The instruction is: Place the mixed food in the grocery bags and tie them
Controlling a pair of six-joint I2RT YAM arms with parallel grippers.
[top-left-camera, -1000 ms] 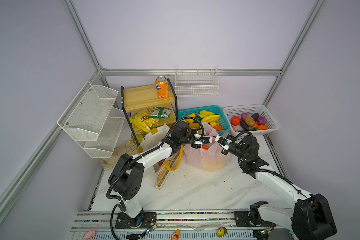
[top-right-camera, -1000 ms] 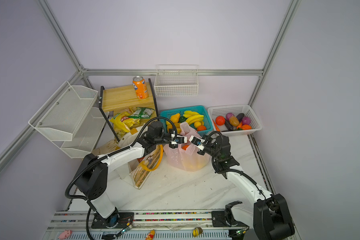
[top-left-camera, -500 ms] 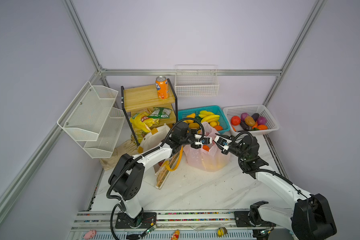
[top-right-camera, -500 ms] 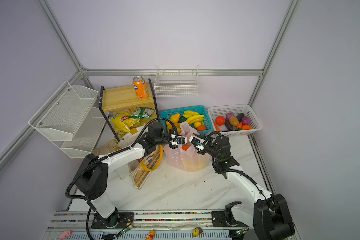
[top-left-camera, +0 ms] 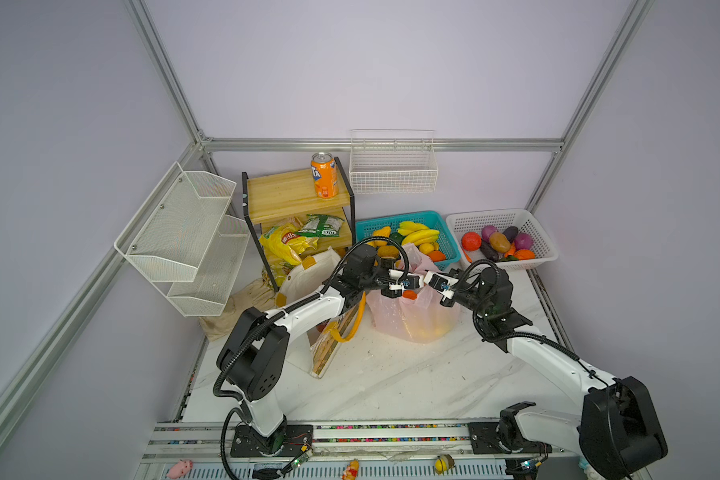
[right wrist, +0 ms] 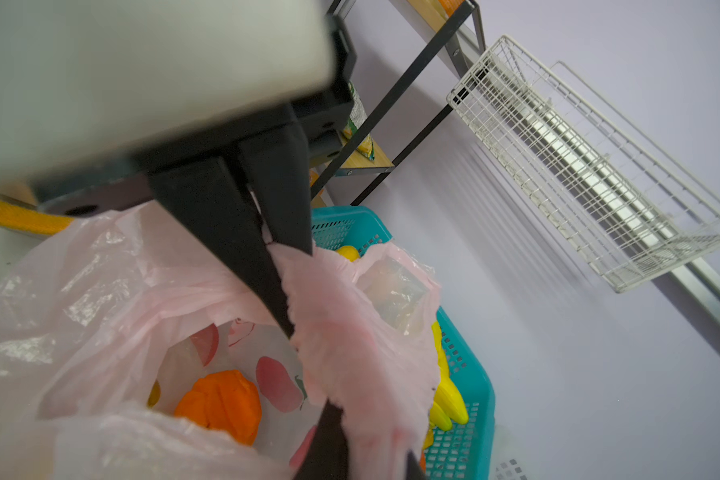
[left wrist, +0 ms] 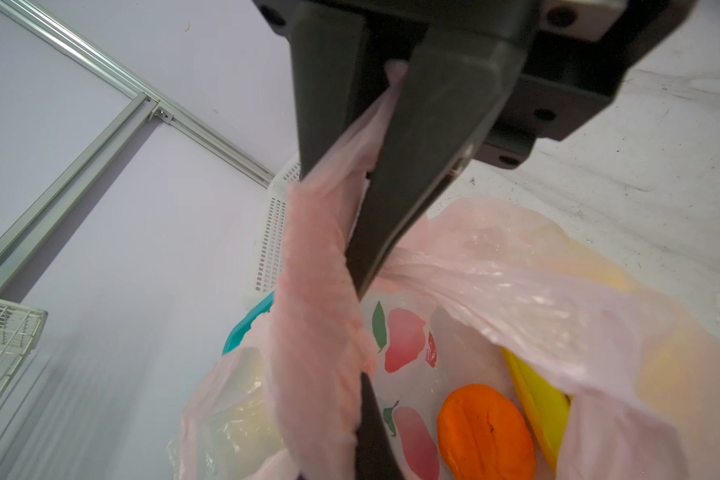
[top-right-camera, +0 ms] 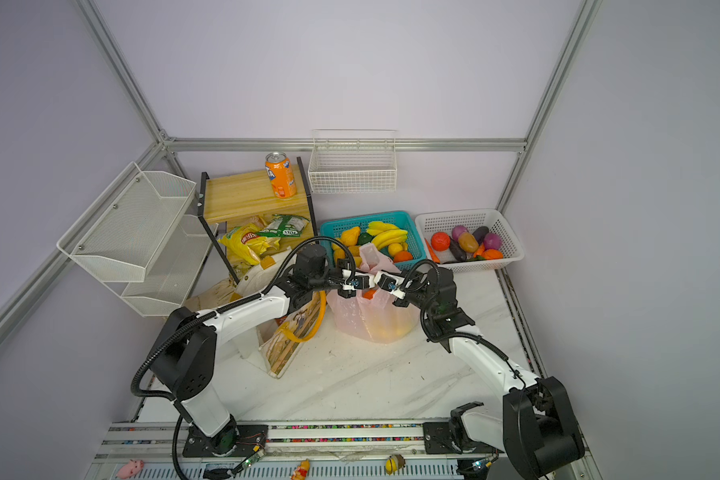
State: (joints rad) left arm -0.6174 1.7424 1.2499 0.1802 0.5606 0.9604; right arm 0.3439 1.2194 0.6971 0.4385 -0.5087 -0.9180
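Note:
The pink grocery bag [top-left-camera: 412,320] [top-right-camera: 371,324] stands mid-table with its mouth up. Inside it lie an orange toy fruit [left wrist: 487,432] [right wrist: 221,403] and a yellow one [left wrist: 537,399]. My left gripper [top-left-camera: 414,283] [top-right-camera: 364,283] [left wrist: 341,266] is shut on one bunched pink handle [left wrist: 312,332]. My right gripper [top-left-camera: 431,277] [top-right-camera: 382,281] [right wrist: 296,291] is shut on the other handle [right wrist: 350,340]. The two tips almost meet above the bag's mouth. The white tote [top-left-camera: 308,274] [top-right-camera: 262,276] with yellow handles [top-left-camera: 350,328] lies under my left arm.
Behind the bag are a teal basket [top-left-camera: 447,232] of bananas and a white basket [top-left-camera: 537,249] of toy vegetables. A wooden shelf [top-left-camera: 283,195] holds an orange soda can [top-left-camera: 324,180] and snack packets [top-left-camera: 287,243]. Wire shelves [top-left-camera: 184,232] hang left, and a tan bag [top-left-camera: 242,303] lies below them.
My right gripper has edged left toward the left gripper, so the two handles now come nearly together. The left arm has stayed where it was.

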